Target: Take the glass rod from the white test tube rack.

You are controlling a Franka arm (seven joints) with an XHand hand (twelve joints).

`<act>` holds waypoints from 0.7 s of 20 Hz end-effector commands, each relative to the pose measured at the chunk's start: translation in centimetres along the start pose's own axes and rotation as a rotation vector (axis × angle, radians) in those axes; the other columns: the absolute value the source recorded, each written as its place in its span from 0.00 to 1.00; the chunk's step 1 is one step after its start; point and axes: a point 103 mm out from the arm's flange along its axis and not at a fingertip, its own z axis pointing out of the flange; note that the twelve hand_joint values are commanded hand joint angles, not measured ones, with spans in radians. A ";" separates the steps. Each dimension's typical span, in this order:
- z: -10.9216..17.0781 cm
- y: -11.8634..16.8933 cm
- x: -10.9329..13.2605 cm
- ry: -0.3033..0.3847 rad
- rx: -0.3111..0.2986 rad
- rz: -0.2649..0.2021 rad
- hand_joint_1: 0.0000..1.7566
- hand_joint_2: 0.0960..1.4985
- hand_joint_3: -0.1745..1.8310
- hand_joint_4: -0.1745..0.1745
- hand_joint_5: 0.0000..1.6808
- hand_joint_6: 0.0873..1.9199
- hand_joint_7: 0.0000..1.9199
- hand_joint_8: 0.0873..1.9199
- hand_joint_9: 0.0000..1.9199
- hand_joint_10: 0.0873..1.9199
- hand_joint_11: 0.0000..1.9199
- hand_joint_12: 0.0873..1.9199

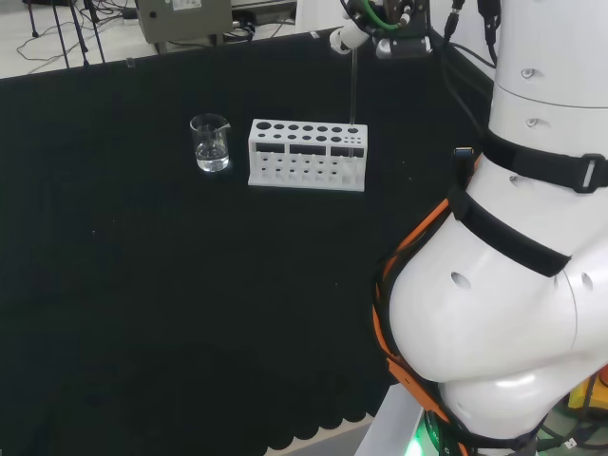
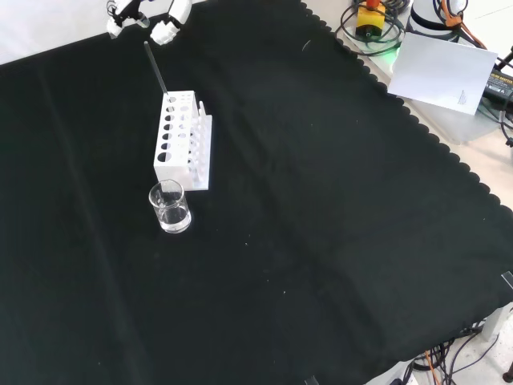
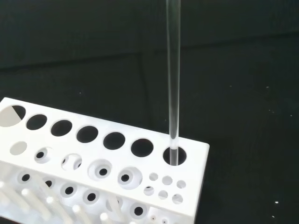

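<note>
Black cloth | glass rod upright, lower tip in rack end hole

Lab: white test tube rack, glass beaker, glass rod on black-cloth bench.

I see the glass rod as a thin, clear, straight stick standing upright, its lower end just inside the end hole of the white test tube rack. In my head view that hole is at the rack's 3 o'clock end; in my front view it is at the rack's 12 o'clock end, and the rod leans slightly toward 11 o'clock. The rack is a long white block with a row of round holes on top, resting flat on the cloth, its other holes empty in my wrist view.
</note>
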 end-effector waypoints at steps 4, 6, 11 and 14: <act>1.5 0.1 -0.7 0.010 0.005 0.007 0.37 0.59 0.33 0.00 0.19 0.25 0.40 0.56 0.52 0.51 0.29 0.69; 1.8 -0.1 -0.9 0.011 0.005 0.012 0.37 0.59 0.33 0.00 0.18 0.28 0.42 0.56 0.54 0.52 0.30 0.69; 1.9 0.5 0.2 0.002 0.015 0.013 0.37 0.59 0.34 0.00 0.18 0.33 0.43 0.58 0.56 0.54 0.30 0.69; 2.0 0.5 0.1 0.021 0.013 0.021 0.37 0.59 0.34 0.00 0.19 0.35 0.44 0.59 0.57 0.56 0.30 0.69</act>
